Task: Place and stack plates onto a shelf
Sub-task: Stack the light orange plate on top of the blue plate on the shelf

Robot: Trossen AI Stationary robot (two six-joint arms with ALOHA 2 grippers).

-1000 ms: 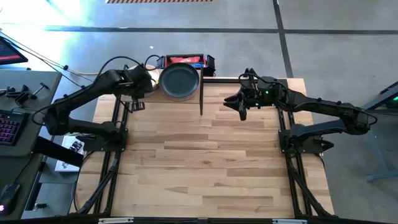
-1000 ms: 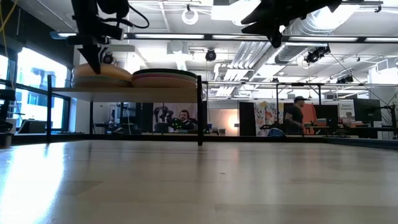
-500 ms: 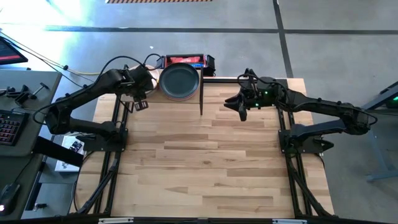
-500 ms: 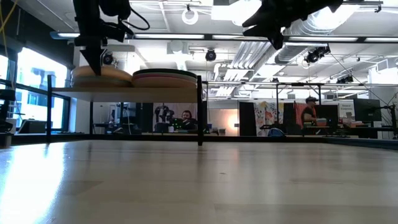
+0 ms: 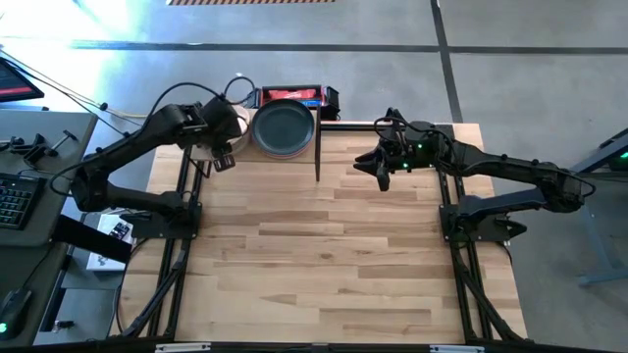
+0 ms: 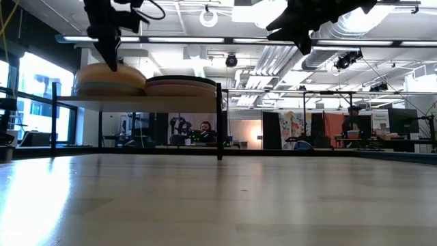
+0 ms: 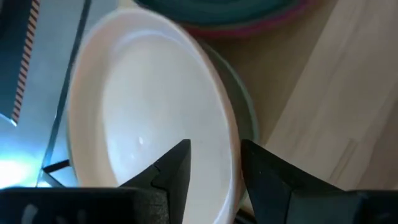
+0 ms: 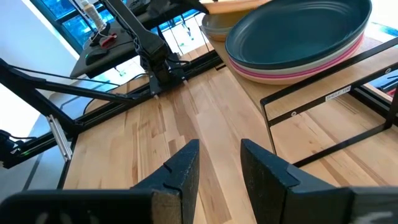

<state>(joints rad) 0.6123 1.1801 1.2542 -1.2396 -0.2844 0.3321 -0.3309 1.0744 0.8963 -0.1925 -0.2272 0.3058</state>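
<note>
We observe the shelf [image 6: 136,100] at the far edge of the table [image 5: 334,255], left of centre, raised on thin black posts. It carries two stacks of plates side by side. The stack on the shelf's right half is topped by the dark green plate [image 5: 284,126], with a pink plate [image 8: 298,67] and pale plates beneath it. The stack on the left half is topped by the peach plate [image 7: 149,106], which lies on a sage green plate [image 7: 245,115]; in the high view the left arm hides this stack.

The left gripper [image 5: 224,157] hangs just above the near rim of the peach plate. Its jaws stand apart, straddling that rim from above and holding nothing.

The right gripper [image 5: 380,170] hovers well above the table, to the right of the shelf and apart from it. Its jaws stand partly open and empty.

In the low view, people show in the room behind the table.
</note>
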